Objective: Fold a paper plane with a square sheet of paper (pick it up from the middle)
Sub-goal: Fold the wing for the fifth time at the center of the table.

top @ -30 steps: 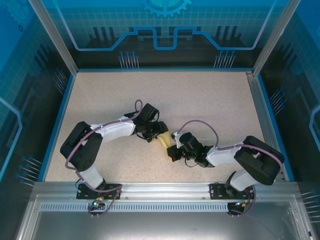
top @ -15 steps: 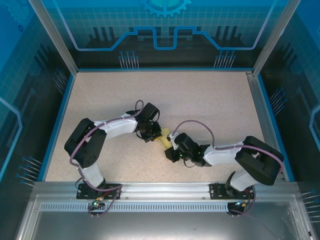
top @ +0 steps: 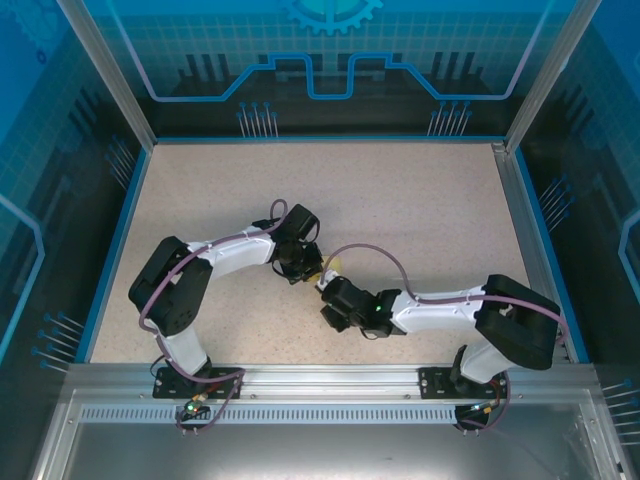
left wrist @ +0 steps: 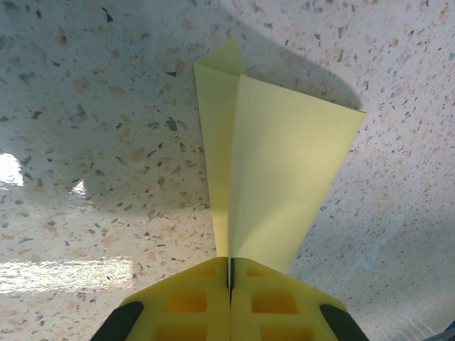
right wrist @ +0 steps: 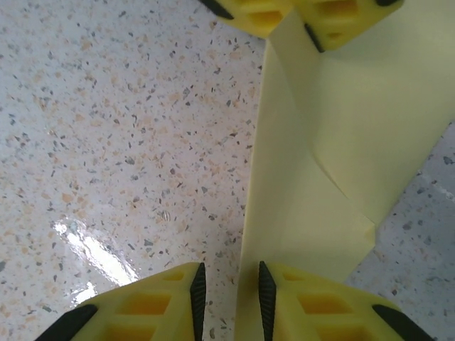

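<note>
Your left arm [top: 232,256] and right arm [top: 440,308] lie low over the speckled table [top: 420,200], wrists angled inward so both claws meet near its middle. Your left gripper [left wrist: 229,273] is pinched tight on the folded pale-yellow paper [left wrist: 284,170]. Your right gripper [right wrist: 227,284] stands slightly parted, with the paper's edge loose in the gap.

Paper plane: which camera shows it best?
Left wrist: the paper plane shows nearly whole, pinched by the left hand. Right wrist crops its edges; the top view gives a small yellow sliver.
</note>
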Controlling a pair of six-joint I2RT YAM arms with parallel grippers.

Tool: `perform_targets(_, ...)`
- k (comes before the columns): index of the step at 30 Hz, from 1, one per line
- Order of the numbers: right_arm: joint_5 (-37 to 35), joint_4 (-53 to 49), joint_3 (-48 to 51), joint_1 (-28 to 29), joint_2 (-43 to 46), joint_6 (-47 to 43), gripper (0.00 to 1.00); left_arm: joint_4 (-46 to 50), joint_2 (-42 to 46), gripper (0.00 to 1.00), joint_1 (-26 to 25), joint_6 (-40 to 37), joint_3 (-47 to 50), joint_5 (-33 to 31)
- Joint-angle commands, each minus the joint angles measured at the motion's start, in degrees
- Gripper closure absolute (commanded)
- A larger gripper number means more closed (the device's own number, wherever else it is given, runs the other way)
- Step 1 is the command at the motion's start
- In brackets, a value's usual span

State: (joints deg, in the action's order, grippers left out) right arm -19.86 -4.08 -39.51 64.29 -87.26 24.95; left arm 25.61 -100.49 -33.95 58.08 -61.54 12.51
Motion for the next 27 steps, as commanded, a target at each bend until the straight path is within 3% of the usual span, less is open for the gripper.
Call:
perform_targets(1, -7.4, -7.4, -2.8, 2.2, -2.4, 0.0, 0.70, 2.1, -0.2, 0.93, 0.5, -1.0, -1.8, 1.4)
perform_targets(4, -9.2, -9.3, -4.4, 3.2, -3.9, 0.5, 0.70, 2.3, -0.2, 0.93, 0.5, -1.1, -1.9, 1.4)
perform_targets(16, -9.2, -8.1, -4.9, 3.7, -4.8, 1.8, 0.95, 2.5, 0.3, 0.93, 0.5, -1.2, -1.9, 1.1)
perform_targets(27, -2.0, -0.4, -0.9, 1.0, -3.1, 3.7, 0.99, 4.1, 1.6, 0.85, 0.5, -1.9, -2.4, -0.5)
